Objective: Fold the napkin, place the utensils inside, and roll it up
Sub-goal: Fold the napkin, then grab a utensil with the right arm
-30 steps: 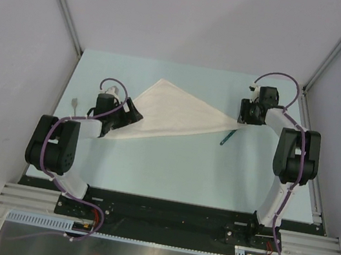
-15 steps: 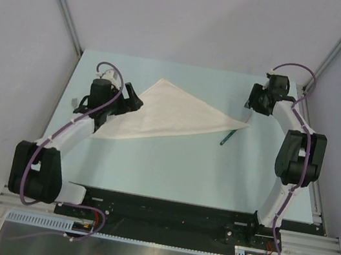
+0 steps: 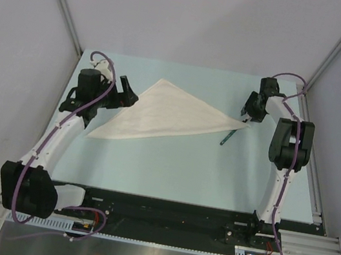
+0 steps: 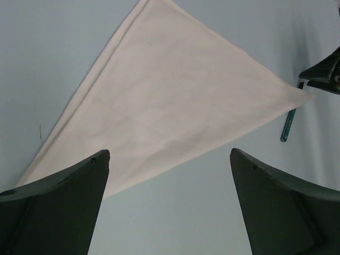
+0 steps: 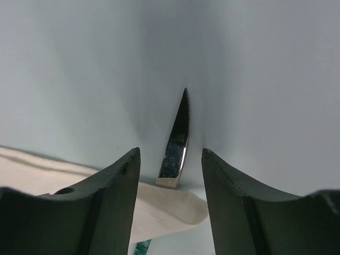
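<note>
Napkin [image 3: 166, 114] folded to triangle, flat mid-table [image 3: 183, 169]. Left gripper [image 3: 127, 91] held above napkin's left edge, jaws wide apart, gripping nothing; in wrist view the cloth lies below the gap, clear of both fingers [image 4: 64, 196]. Knife [image 3: 228, 137] just right of napkin, with napkin's right tip draped over its middle: teal handle out on near side, blade on far side. Right gripper [image 3: 248, 111] over that tip, jaws partly apart, blade in the gap, touching neither finger.
</note>
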Robot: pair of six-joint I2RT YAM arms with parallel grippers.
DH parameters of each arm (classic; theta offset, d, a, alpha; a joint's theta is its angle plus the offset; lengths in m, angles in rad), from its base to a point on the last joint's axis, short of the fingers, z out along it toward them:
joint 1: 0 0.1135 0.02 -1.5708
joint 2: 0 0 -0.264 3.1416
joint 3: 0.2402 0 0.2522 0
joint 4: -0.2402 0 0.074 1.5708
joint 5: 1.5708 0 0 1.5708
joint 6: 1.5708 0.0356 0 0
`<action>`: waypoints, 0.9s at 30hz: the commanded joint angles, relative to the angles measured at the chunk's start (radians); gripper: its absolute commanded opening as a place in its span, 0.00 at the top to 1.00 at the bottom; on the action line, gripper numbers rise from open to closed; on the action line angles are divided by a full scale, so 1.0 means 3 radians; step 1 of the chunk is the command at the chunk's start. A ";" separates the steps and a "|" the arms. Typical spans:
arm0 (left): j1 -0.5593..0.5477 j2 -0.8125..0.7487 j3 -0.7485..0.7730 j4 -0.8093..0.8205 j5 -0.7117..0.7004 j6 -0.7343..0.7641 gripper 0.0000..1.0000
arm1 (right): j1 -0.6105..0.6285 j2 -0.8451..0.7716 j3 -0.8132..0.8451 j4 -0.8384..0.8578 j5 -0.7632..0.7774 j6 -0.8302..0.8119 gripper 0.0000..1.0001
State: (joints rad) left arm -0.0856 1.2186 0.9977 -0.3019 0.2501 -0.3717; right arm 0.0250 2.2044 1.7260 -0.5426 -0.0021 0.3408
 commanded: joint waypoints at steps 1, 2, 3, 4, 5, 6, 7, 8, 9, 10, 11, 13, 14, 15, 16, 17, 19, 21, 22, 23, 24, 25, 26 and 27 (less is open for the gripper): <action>0.0060 -0.0145 0.0161 -0.0113 0.0107 0.0191 0.00 | 0.0034 0.0051 0.0214 -0.0160 0.0237 0.0162 0.45; 0.0066 -0.0135 0.0161 -0.0118 0.0112 0.0196 0.00 | 0.0024 0.0071 0.0239 -0.0205 0.0262 0.0168 0.46; 0.0076 -0.0140 0.0146 -0.0118 0.0112 0.0201 0.00 | 0.0024 0.0117 0.0255 -0.0231 0.0288 0.0178 0.46; 0.0091 -0.0130 0.0136 -0.0113 0.0117 0.0201 0.00 | 0.0024 0.0143 0.0295 -0.0252 0.0308 0.0188 0.46; 0.0096 -0.0130 0.0116 -0.0103 0.0118 0.0211 0.00 | 0.0029 0.0158 0.0311 -0.0282 0.0314 0.0198 0.46; 0.0106 -0.0125 0.0090 -0.0093 0.0128 0.0206 0.00 | 0.0024 0.0184 0.0331 -0.0298 0.0319 0.0198 0.48; 0.0132 -0.0125 0.0080 -0.0078 0.0133 0.0206 0.00 | 0.0029 0.0219 0.0362 -0.0308 0.0324 0.0198 0.49; 0.0142 -0.0125 0.0069 -0.0072 0.0153 0.0206 0.00 | 0.0029 0.0240 0.0382 -0.0333 0.0324 0.0198 0.50; 0.0152 -0.0130 0.0059 -0.0062 0.0163 0.0206 0.00 | 0.0029 0.0260 0.0403 -0.0354 0.0339 0.0188 0.54; 0.0173 -0.0130 0.0049 -0.0062 0.0164 0.0206 0.00 | 0.0039 0.0296 0.0423 -0.0369 0.0370 0.0178 0.56; 0.0183 -0.0130 0.0044 -0.0057 0.0164 0.0206 0.00 | 0.0039 0.0307 0.0449 -0.0400 0.0385 0.0163 0.58; 0.0209 -0.0140 0.0039 -0.0047 0.0179 0.0206 0.00 | 0.0034 0.0342 0.0475 -0.0431 0.0426 0.0122 0.65; 0.0219 -0.0150 0.0034 -0.0047 0.0184 0.0211 0.00 | 0.0029 0.0353 0.0485 -0.0446 0.0441 0.0101 0.68; 0.0234 -0.0150 0.0034 -0.0047 0.0184 0.0211 0.00 | 0.0024 0.0358 0.0495 -0.0456 0.0492 0.0061 0.74; 0.0239 -0.0155 0.0029 -0.0052 0.0189 0.0211 0.00 | 0.0019 0.0373 0.0500 -0.0487 0.0518 0.0030 0.79; 0.0245 -0.0161 0.0023 -0.0042 0.0189 0.0216 0.00 | 0.0019 0.0388 0.0505 -0.0502 0.0539 0.0009 0.82; 0.0260 -0.0161 0.0013 -0.0037 0.0189 0.0222 0.00 | -0.0027 0.0383 0.0500 -0.0528 0.0559 -0.0062 0.93; 0.0270 -0.0161 -0.0007 -0.0026 0.0199 0.0222 0.00 | -0.0058 0.0373 0.0490 -0.0553 0.0661 -0.0123 0.99; 0.0275 -0.0166 -0.0007 -0.0021 0.0199 0.0217 0.00 | -0.0063 0.0358 0.0475 -0.0553 0.0697 -0.0205 1.00; 0.0275 -0.0161 -0.0012 -0.0016 0.0209 0.0217 0.00 | -0.0058 0.0333 0.0465 -0.0554 0.0753 -0.0246 1.00; 0.0275 -0.0161 -0.0017 -0.0016 0.0205 0.0217 0.00 | -0.0058 0.0307 0.0439 -0.0559 0.0860 -0.0287 1.00; 0.0275 -0.0151 -0.0018 -0.0011 0.0220 0.0217 0.00 | -0.0159 0.0286 0.0424 -0.0548 0.0906 -0.0414 1.00; 0.0275 -0.0155 -0.0023 -0.0006 0.0225 0.0217 0.00 | -0.0170 0.0266 0.0403 -0.0533 0.0947 -0.0476 1.00; 0.0275 -0.0145 -0.0028 -0.0001 0.0220 0.0217 0.00 | -0.0175 0.0235 0.0373 -0.0518 0.1064 -0.0547 1.00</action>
State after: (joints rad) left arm -0.0116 1.2022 0.9955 -0.3309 0.2939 -0.3302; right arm 0.0074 2.2894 1.8587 -0.6807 0.1932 0.2810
